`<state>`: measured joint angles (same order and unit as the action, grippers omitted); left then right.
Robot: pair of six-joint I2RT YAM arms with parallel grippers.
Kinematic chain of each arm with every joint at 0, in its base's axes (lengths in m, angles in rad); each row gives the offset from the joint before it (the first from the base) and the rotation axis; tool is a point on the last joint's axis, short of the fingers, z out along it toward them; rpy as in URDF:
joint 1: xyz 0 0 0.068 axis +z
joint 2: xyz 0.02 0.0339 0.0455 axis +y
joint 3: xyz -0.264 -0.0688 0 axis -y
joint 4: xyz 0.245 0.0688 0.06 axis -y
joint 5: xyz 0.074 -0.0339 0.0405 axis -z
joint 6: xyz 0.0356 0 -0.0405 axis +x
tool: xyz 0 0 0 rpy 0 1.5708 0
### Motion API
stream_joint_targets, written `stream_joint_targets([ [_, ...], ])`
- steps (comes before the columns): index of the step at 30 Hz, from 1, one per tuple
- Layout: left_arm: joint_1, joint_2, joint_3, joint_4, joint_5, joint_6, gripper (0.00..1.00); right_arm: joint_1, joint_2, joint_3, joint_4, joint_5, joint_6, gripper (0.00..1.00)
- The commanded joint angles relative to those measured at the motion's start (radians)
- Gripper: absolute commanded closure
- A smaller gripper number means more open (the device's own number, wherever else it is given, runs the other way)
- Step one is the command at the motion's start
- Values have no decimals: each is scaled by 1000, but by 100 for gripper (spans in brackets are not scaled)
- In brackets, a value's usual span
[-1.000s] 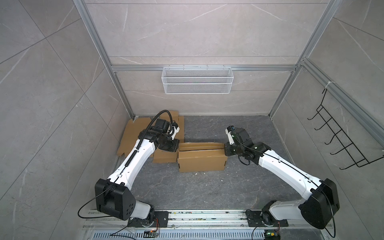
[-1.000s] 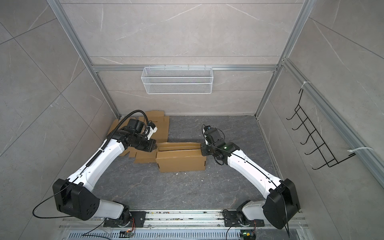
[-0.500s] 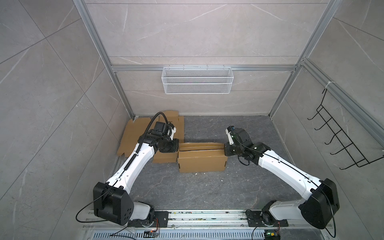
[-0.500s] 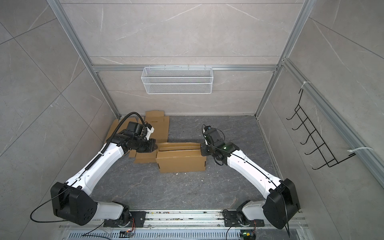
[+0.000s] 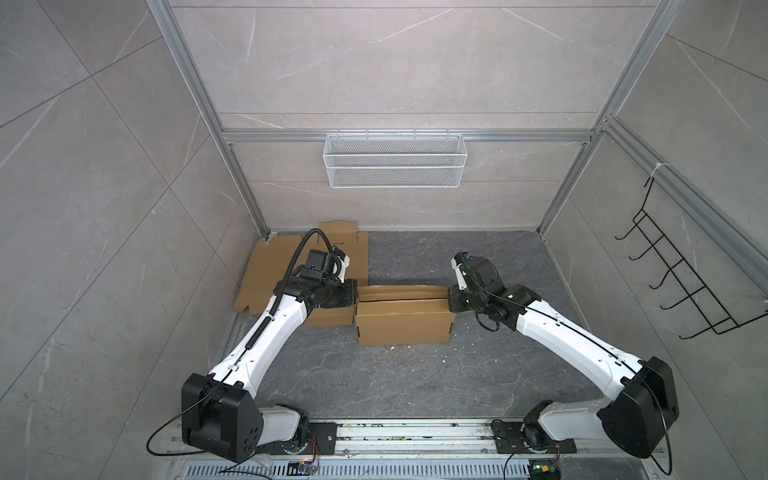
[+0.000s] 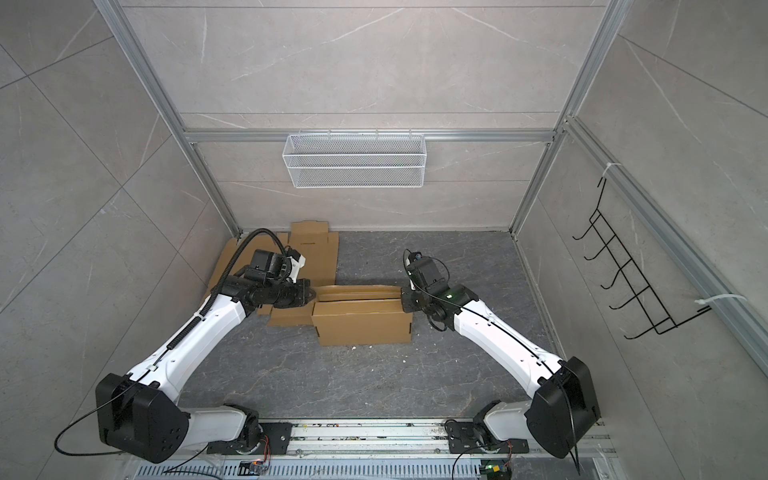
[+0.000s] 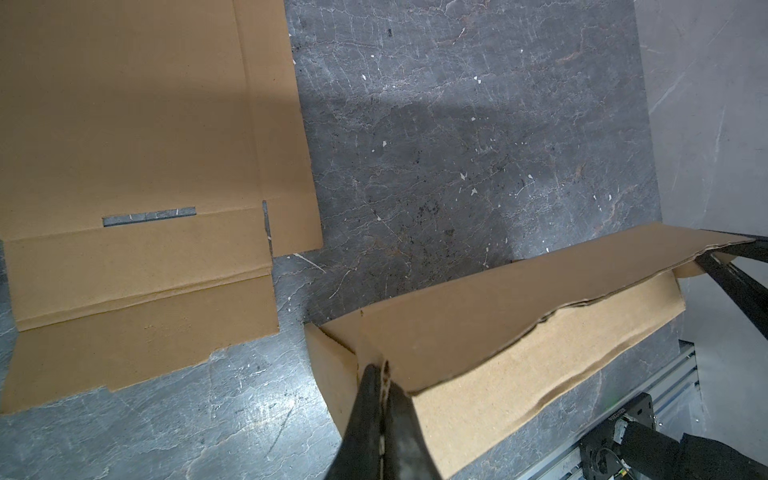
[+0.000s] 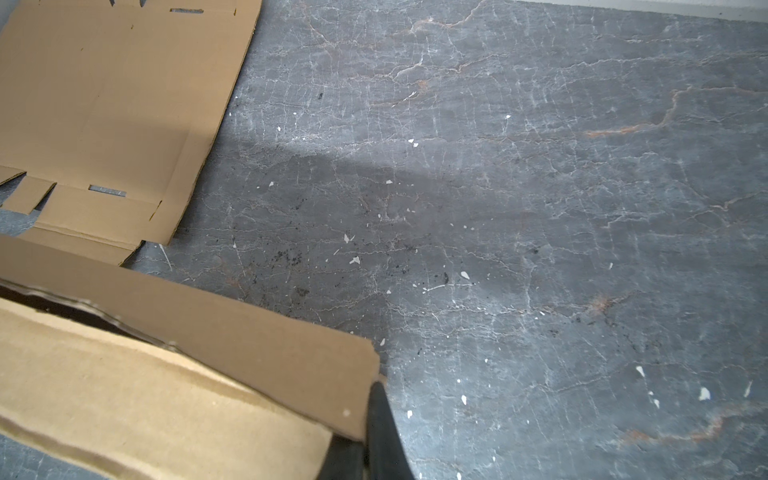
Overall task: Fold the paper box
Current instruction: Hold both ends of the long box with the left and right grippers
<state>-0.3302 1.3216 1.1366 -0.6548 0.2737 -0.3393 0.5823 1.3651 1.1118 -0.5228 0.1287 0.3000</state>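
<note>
The brown paper box [image 5: 403, 328] [image 6: 361, 328] stands partly folded in the middle of the dark floor, its long rear flap [image 5: 401, 291] leaning over the top. My left gripper [image 5: 355, 291] [image 6: 313, 296] is at the box's left end. In the left wrist view it [image 7: 384, 370] is shut, with a thin cardboard edge of the box [image 7: 519, 332] pinched between its fingers. At the right end my right gripper [image 5: 449, 297] [image 6: 402, 300] [image 8: 374, 390] is shut on the corner of the flap [image 8: 232, 332].
Flat unfolded cardboard sheets [image 5: 270, 270] [image 6: 316, 253] [image 7: 124, 145] [image 8: 104, 104] lie at the back left, just behind the left gripper. A white wire basket [image 5: 395, 166] hangs on the back wall, and a black hook rack [image 5: 681, 282] on the right wall. A rail [image 5: 395, 432] runs along the front.
The left arm has shifted slightly, its wrist sinking a little toward the box's left end. The box and the right arm stay where they were.
</note>
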Motion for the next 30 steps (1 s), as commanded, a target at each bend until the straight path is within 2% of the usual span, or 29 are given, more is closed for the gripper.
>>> stream_joint_targets([
  [1, -12, -2, -39, -66, 75, -17, 100, 23, 45, -44, -158, -46, 20, 100],
  [18, -15, -67, -179, -10, 61, -26, 100, 34, 41, -57, -144, -39, 54, 100],
  [30, -15, -12, -11, -159, 77, -14, 100, 39, 51, -56, -149, -28, 53, 100],
])
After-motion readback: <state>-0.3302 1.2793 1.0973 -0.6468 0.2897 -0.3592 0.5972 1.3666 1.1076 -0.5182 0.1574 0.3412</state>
